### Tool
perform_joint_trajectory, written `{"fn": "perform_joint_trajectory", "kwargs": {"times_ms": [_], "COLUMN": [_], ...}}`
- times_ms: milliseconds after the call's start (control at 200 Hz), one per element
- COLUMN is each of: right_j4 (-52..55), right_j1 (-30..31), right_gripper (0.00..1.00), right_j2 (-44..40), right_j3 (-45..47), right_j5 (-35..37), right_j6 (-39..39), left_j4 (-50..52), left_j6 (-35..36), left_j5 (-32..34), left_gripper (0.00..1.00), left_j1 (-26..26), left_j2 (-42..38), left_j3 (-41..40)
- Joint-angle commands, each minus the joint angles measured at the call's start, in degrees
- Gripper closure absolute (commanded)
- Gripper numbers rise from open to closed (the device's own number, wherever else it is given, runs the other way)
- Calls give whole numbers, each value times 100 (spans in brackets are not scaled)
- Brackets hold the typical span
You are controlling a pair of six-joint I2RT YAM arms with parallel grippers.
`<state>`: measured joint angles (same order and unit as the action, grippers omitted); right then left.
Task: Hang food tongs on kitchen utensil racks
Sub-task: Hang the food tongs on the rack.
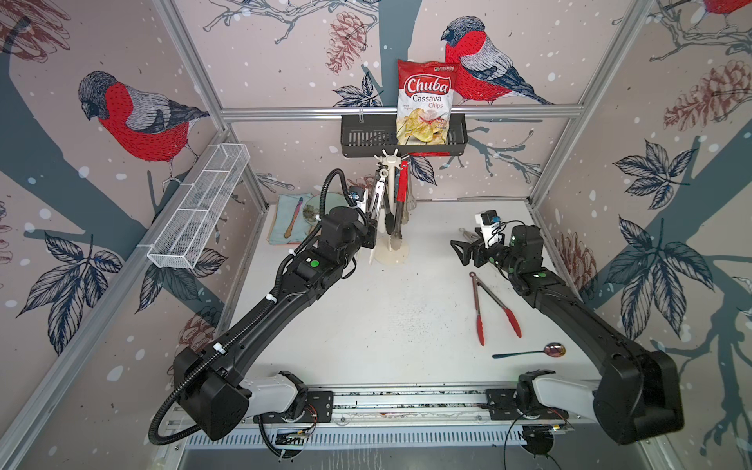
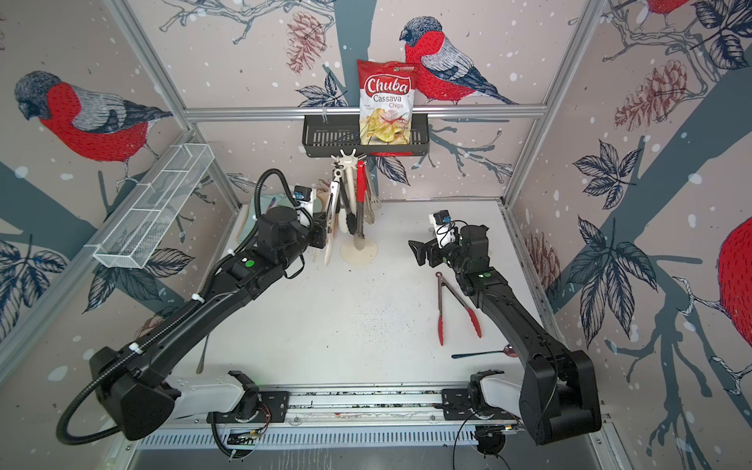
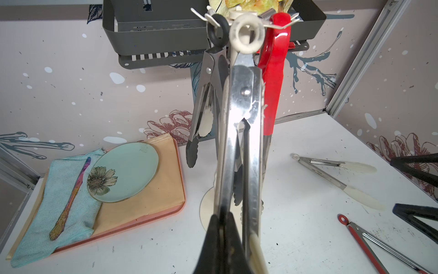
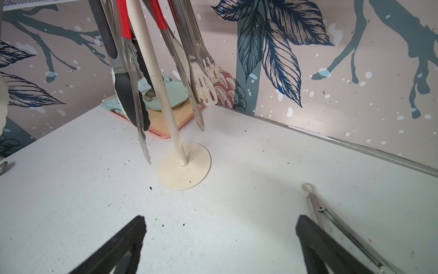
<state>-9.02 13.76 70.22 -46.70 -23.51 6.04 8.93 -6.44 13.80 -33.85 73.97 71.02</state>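
The left claw (image 3: 221, 220) is sitting nearest the lens, pinching one steel arm of the white-ringed tongs (image 3: 246, 95) low down near their cream tips, so the ring end is rising well above the claw toward the star head of the utensil rack (image 1: 391, 191). Gripping low is leaving the ring free for a hook. The ring is overlapping the head in the left wrist view, but I cannot tell whether it is seated on a hook. Just beyond the claw, red-handled tongs (image 3: 272, 71) and black-ringed tongs (image 3: 213, 71) are already hanging, so I judge the job to be well along.

The right claw (image 4: 221, 220) is hovering spread wide, holding nothing and facing the rack's base. Red-tipped tongs (image 1: 480, 303) are lying on the desk (image 1: 386, 325) near it, on the arm's base side. Cream-tipped tongs (image 4: 331, 218) are lying just beside one of its fingers. Both look like the next pickups.

The wire shelf (image 1: 199, 207), well apart from the left claw on the side wall, is showing nothing inside. The black basket (image 1: 366, 138), above the rack, is holding a chips bag (image 1: 425, 101). The pink tray (image 3: 154, 214), beside the left claw, is carrying a blue cloth (image 3: 47, 213), a flowered plate (image 3: 128, 166) and a small utensil (image 3: 71, 197).
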Motion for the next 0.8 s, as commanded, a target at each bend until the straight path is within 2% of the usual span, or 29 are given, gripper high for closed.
{"fn": "perform_joint_trajectory", "kwargs": {"times_ms": [0,795], "right_j4": [-115,-128], "right_j1": [-5,-5], "right_gripper": [0,0], "right_j2": [18,45], "right_j3": [-17,-10], "right_j5": [-112,-163], "right_j6": [0,42], "left_j4": [-533,-490], "left_j6": [46,92], "left_j5": [-84,-212], "left_gripper": [100,100], "left_j1": [20,159], "left_j2": [38,376], "left_j3": [108,301]}}
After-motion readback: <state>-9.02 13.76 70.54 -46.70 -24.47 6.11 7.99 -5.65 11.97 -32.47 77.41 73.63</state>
